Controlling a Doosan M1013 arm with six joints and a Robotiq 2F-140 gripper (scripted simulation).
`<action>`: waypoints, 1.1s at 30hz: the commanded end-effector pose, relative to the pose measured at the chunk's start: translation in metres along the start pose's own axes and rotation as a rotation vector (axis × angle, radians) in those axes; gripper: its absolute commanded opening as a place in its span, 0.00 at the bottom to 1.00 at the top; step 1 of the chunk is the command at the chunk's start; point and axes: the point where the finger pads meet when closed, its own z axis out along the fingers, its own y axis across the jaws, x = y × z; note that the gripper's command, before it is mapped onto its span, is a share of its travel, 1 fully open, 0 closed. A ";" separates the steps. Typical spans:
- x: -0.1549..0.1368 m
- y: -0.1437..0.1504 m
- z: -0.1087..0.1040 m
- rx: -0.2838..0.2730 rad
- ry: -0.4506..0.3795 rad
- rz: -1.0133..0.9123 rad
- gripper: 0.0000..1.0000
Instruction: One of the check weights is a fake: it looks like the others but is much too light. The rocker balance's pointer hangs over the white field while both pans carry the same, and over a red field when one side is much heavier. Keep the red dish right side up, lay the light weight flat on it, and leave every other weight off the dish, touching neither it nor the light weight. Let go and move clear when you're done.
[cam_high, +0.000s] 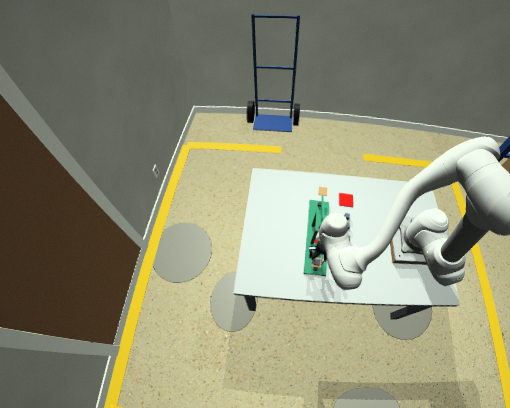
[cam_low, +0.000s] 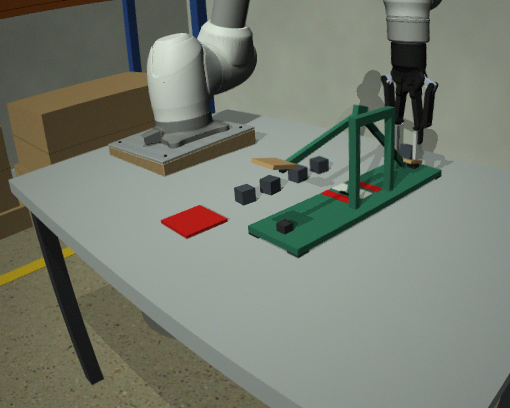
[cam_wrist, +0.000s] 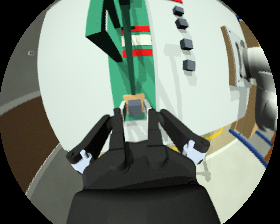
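Against a plain grey wall (cam_high: 350, 60) (cam_low: 320, 65), a pale table (cam_high: 280, 200) (cam_low: 150, 290) carries the weighing so far: one block (cam_low: 406, 151) (cam_wrist: 135, 108) sits on the balance's far pan (cam_low: 413, 161) (cam_wrist: 141, 97), while the near pan (cam_high: 323, 191) (cam_low: 274, 163) is raised and bare. The gripper (cam_low: 407, 142) (cam_wrist: 134, 105) is partly spread around that block, not pinching it. Four more blocks (cam_low: 270, 185) (cam_wrist: 186, 44) stand in a row left of the green balance (cam_high: 308, 267) (cam_low: 320, 235) (cam_wrist: 117, 85). The red dish (cam_high: 346, 200) (cam_low: 194, 221) lies flat, nothing on it. Finding the light weight probably needs a comparison; placing it and moving clear remain.
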 end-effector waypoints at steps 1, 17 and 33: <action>0.000 0.000 0.000 0.000 0.000 0.000 0.35; 0.000 0.000 -0.043 0.000 0.000 0.000 0.35; 0.000 0.000 -0.090 0.000 0.000 0.000 0.35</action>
